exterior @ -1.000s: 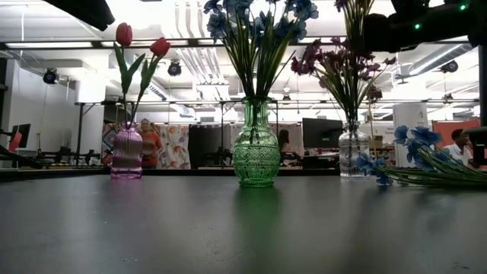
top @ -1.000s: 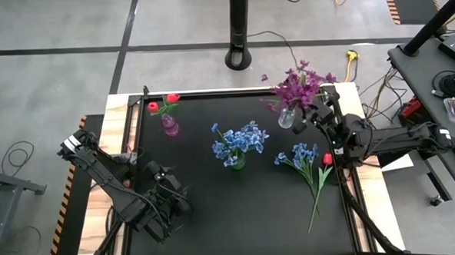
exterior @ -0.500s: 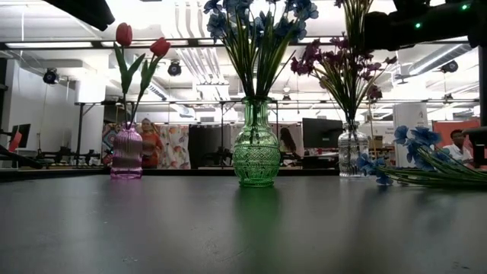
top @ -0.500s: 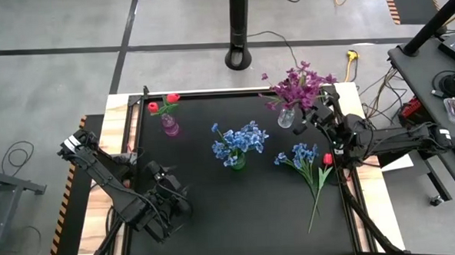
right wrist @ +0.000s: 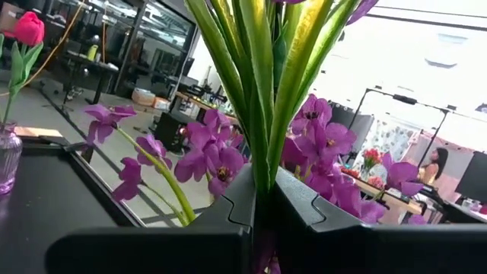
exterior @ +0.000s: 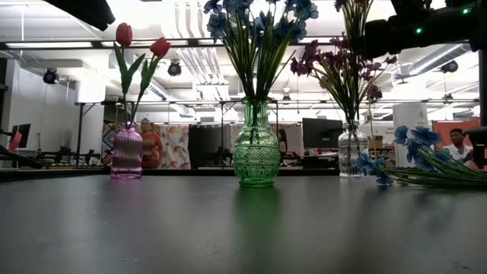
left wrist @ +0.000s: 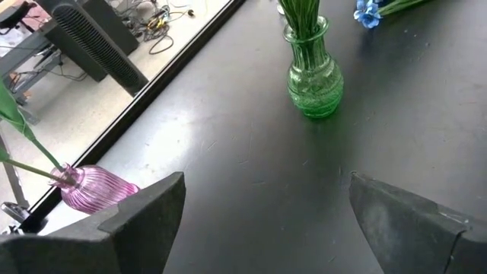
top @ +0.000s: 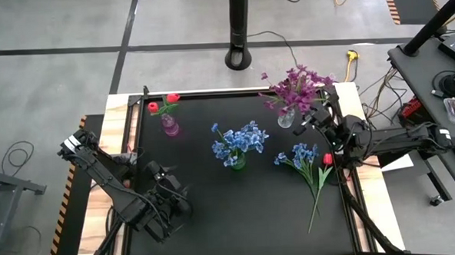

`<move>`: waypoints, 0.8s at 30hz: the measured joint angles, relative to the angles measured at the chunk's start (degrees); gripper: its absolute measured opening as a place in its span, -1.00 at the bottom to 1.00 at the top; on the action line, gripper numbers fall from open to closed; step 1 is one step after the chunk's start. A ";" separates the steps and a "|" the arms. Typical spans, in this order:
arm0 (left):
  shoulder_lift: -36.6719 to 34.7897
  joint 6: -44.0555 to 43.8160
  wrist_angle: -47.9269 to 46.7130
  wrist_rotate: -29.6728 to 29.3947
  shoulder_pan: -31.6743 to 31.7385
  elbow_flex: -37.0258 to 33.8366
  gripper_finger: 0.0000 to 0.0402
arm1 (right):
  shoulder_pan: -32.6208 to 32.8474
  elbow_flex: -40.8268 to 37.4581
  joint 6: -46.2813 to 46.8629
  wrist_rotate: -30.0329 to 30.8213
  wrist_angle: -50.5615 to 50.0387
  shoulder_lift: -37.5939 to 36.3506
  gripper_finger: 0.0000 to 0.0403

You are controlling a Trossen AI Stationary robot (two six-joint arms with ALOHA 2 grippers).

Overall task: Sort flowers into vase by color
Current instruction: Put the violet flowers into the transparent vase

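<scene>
Green glass makes up the middle vase [top: 237,162], which stands near the centre of the black table [top: 216,212] and holds the blue flowers [top: 239,139]; the low view shows it upright with the stems fanning out above its neck [exterior: 256,144]. Away from the green vase toward the table's far left corner stands the pink vase [top: 170,127] with two red tulips [top: 162,103]. On the other side of the green vase, near the far right corner, is the clear vase [top: 286,119] carrying the purple flowers [top: 297,88]. The right gripper [top: 317,117] is just beside that clear vase, its fingers pressed together on a bunch of green stems of purple flowers [right wrist: 262,91], as its wrist view shows, with blossoms spread around the fingers. To the right of the green vase, nearer the table's right edge, a loose bunch lies flat: blue blooms [top: 302,154], a single red bud [top: 327,159] and long green stems [top: 318,191] trailing toward the near edge. The left gripper [top: 163,209] waits near the left front corner, well apart from the green vase, its fingers [left wrist: 144,221] spread wide with nothing between them. People show in the room beyond, behind the vases in the low view.
</scene>
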 joint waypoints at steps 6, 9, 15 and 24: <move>0.00 0.01 0.02 0.00 0.00 0.00 0.73 | -0.14 -0.10 -0.18 -1.51 3.24 0.02 -0.91; 0.00 0.01 0.11 -0.01 0.00 0.00 0.73 | -0.73 -0.10 1.78 -1.58 3.56 0.02 -0.91; 0.00 0.01 0.15 -0.02 0.00 0.00 0.73 | -2.81 -0.30 4.90 -1.47 3.67 0.70 -0.91; 0.00 0.01 0.50 -0.01 0.00 0.00 0.73 | -6.04 -0.30 9.76 -1.03 3.63 0.74 -0.91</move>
